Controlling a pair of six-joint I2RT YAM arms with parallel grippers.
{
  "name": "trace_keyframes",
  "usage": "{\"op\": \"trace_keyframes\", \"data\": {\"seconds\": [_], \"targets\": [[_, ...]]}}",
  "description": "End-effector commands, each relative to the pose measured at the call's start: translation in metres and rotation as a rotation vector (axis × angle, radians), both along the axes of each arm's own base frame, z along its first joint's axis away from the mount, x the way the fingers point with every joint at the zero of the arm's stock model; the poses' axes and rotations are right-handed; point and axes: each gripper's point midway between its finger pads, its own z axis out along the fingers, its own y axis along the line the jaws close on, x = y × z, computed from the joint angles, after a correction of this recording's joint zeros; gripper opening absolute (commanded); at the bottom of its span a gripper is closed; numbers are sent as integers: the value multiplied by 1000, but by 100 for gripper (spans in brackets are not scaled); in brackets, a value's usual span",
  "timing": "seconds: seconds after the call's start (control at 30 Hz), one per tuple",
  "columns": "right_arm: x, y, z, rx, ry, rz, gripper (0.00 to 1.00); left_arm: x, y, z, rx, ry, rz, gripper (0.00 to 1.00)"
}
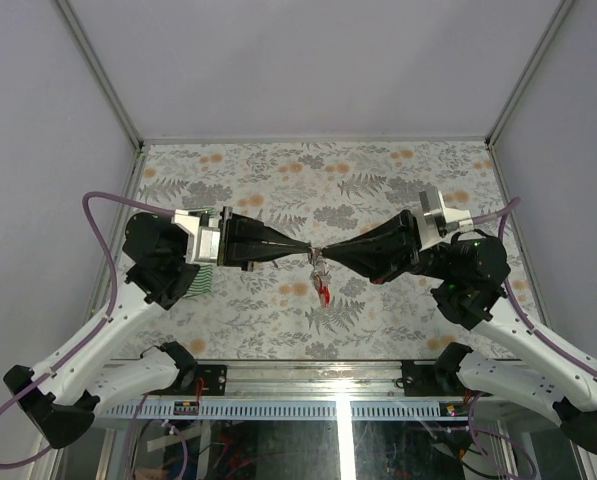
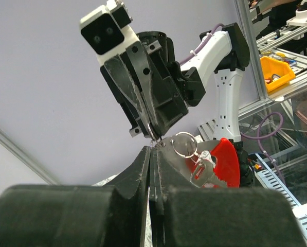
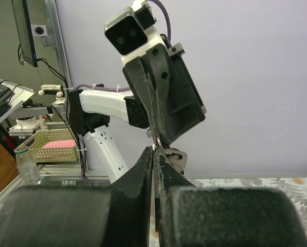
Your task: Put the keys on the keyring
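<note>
Nearest, at the table's front edge, stand the two white arm bases, the left arm (image 1: pixel 88 350) and the right arm (image 1: pixel 538 340), each trailing a purple cable. From there the arms reach inward and meet tip to tip above the middle of the table (image 1: pixel 278 190), which is covered with a fern-and-flower print.

The left gripper (image 1: pixel 308 250) has its jaws pressed flat together, with no gap visible in its own wrist view. The right gripper (image 1: pixel 325 253) is likewise closed, its fingers lying face to face. The two pairs of tips touch or nearly touch. What each pinches there is too small to tell.

Just beside this meeting point hangs the keyring (image 2: pixel 185 144), a thin wire loop. Below it dangle the keys (image 2: pixel 202 172), silvery, together with a red plastic tag (image 2: pixel 224 163). The bunch is in the air, clear of the table, and which gripper carries it cannot be told.

A green-and-white striped cloth (image 1: pixel 200 280) lies on the table under the left gripper's body. Farther back, the patterned surface runs to the pale enclosure walls (image 1: pixel 308 70).
</note>
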Motion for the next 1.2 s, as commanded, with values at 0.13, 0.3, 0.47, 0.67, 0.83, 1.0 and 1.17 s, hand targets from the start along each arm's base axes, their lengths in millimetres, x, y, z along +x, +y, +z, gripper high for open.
{"op": "trace_keyframes", "data": {"seconds": [0.13, 0.3, 0.47, 0.67, 0.83, 1.0, 1.17], "targets": [[1, -8, 20, 82, 10, -27, 0, -6, 4, 14, -64, -49, 9, 0], [-2, -8, 23, 93, 6, -11, 0, -6, 2, 12, -57, -42, 1, 0], [-3, -8, 25, 99, 8, -3, 0, -7, 0, 11, -50, -37, -7, 0], [-3, -7, 25, 98, 11, 1, 0, -8, -3, 9, -34, -29, -23, 0], [1, -6, 24, 97, 24, -10, 0, -11, -4, 8, -24, -33, -40, 0], [6, -7, 23, 104, 41, -35, 0, -11, -4, 8, -25, -36, -36, 0], [6, -7, 21, 100, 45, -39, 0, -10, -3, 11, -40, -40, -18, 0]]}}
